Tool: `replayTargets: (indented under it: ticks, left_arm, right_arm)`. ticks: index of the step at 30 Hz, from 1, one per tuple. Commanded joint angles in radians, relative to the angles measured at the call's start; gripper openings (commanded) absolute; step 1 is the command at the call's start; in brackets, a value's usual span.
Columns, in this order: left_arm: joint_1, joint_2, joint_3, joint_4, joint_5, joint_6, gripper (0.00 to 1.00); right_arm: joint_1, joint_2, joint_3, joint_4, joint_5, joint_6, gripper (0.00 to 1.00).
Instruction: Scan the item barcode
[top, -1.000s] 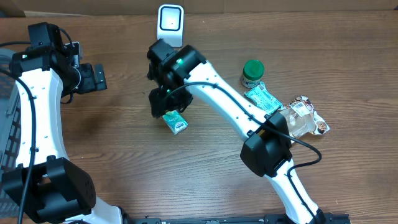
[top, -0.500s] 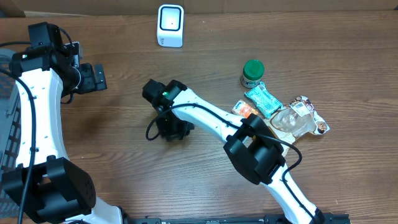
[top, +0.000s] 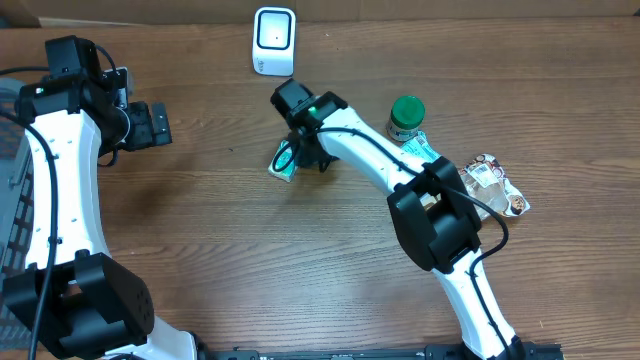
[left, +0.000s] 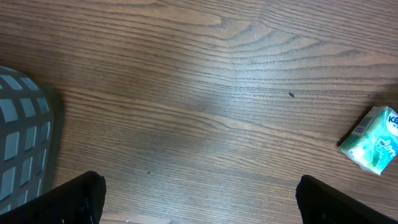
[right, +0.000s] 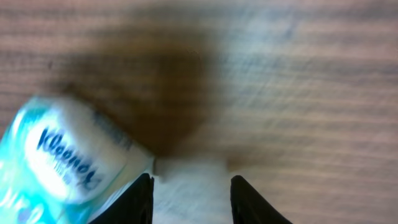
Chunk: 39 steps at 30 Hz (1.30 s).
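Right gripper (right: 191, 202): jaws part-way apart, with only blurred table top and a pale patch between them; clamped on nothing.
Right fingers (right: 140, 198): the image-left one sits right against the corner of the tissue pack; whether they touch cannot be told through the blur.
Tissue pack (right: 59, 165): the task's item, a white and teal soft pack with "Kleenex" in blue script. It lies on the table outside the jaws and, from overhead, just beside the right gripper's tip.
Barcode: visible on the pack's white end in the left wrist view.
Left gripper (left: 205, 205): jaws wide apart and empty, held over bare wood well apart from the pack.
Scanner (top: 274, 40): a white stand-up unit at the far edge of the table, near the right arm's wrist; seen from overhead only.
Jar (top: 406, 117): green lid, label too small to read, beside the right arm.
Snack packet (top: 492, 186): printed wrapper, text unreadable, partly behind the arm's elbow.
Basket (left: 22, 146): grey mesh, at the left.
Table (top: 200, 250): brown wood grain.
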Motion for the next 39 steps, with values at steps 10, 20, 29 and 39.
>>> replayTargets:
  ticks: [10, 20, 29, 39]
  left_arm:
    - [-0.009, 0.000, 0.016, 0.002, 0.001, 0.023, 1.00]
    - [-0.010, 0.000, 0.016, 0.002, 0.001, 0.023, 1.00]
    - [-0.010, 0.000, 0.016, 0.002, 0.001, 0.023, 1.00]
    - [-0.010, 0.000, 0.016, 0.002, 0.001, 0.023, 1.00]
  right_arm:
    - [-0.032, -0.016, 0.115, -0.073, -0.169, -0.129, 0.53]
    - [-0.107, -0.045, 0.332, -0.350, -0.487, -0.127, 0.56]
    - [-0.126, -0.045, 0.320, -0.370, -0.511, -0.117, 0.63]
    - [-0.090, -0.045, 0.077, -0.123, -0.467, 0.094, 0.50]
